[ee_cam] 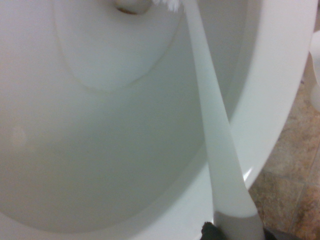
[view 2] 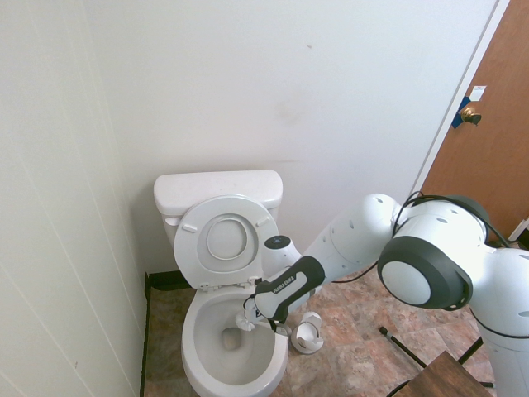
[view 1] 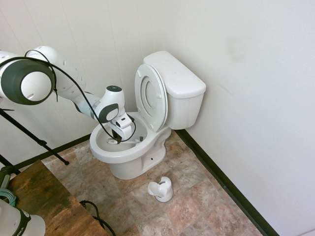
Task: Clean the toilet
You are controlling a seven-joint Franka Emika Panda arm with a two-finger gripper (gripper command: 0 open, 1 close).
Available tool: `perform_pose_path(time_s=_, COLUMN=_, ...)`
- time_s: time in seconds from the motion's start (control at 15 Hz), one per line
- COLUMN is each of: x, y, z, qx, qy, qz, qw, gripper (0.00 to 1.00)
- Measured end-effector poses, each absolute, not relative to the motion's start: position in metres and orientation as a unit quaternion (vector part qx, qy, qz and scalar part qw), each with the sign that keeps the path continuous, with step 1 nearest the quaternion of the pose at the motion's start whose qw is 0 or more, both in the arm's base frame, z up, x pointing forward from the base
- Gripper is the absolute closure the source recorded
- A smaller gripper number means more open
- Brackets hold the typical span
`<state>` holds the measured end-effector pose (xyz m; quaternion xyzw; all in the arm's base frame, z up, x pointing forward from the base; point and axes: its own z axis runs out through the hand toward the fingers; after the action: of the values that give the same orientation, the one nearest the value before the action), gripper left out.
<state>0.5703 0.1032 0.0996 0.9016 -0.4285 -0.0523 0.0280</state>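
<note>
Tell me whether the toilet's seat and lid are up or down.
Up. The ring seat and lid stand raised against the tank, so the toilet bowl lies open from above.

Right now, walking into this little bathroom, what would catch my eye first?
A big white robot arm leans over the open toilet, its hand down at the bowl, shut on a white toilet brush whose bristles reach toward the drain. The seat and lid stand raised against the tank. On the tiled floor beside the toilet sits the small brush holder, empty.

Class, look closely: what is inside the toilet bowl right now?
A white brush reaches into the toilet, its bristles near the drain hole. The claw hides part of the bowl.
</note>
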Motion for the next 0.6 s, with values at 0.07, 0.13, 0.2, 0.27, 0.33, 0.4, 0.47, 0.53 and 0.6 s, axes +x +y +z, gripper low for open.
perform_pose_path(time_s=0.07, x=0.576, y=0.108, z=0.099, qx=0.902, qy=-0.428, qz=-0.05, qw=0.027, gripper=1.0)
perform_pose_path(time_s=0.13, x=0.582, y=0.113, z=0.1, qx=0.903, qy=-0.426, qz=-0.048, qw=0.025, gripper=1.0)
perform_pose_path(time_s=0.2, x=0.587, y=0.118, z=0.101, qx=0.904, qy=-0.424, qz=-0.046, qw=0.023, gripper=1.0)
perform_pose_path(time_s=0.27, x=0.591, y=0.124, z=0.105, qx=0.905, qy=-0.422, qz=-0.046, qw=0.022, gripper=1.0)
perform_pose_path(time_s=0.33, x=0.593, y=0.129, z=0.109, qx=0.907, qy=-0.418, qz=-0.047, qw=0.022, gripper=1.0)
perform_pose_path(time_s=0.4, x=0.593, y=0.136, z=0.115, qx=0.909, qy=-0.414, qz=-0.047, qw=0.021, gripper=1.0)
perform_pose_path(time_s=0.47, x=0.592, y=0.143, z=0.124, qx=0.911, qy=-0.409, qz=-0.048, qw=0.019, gripper=1.0)
perform_pose_path(time_s=0.53, x=0.59, y=0.15, z=0.136, qx=0.914, qy=-0.403, qz=-0.048, qw=0.017, gripper=1.0)
perform_pose_path(time_s=0.6, x=0.586, y=0.157, z=0.153, qx=0.917, qy=-0.396, qz=-0.045, qw=0.015, gripper=1.0)
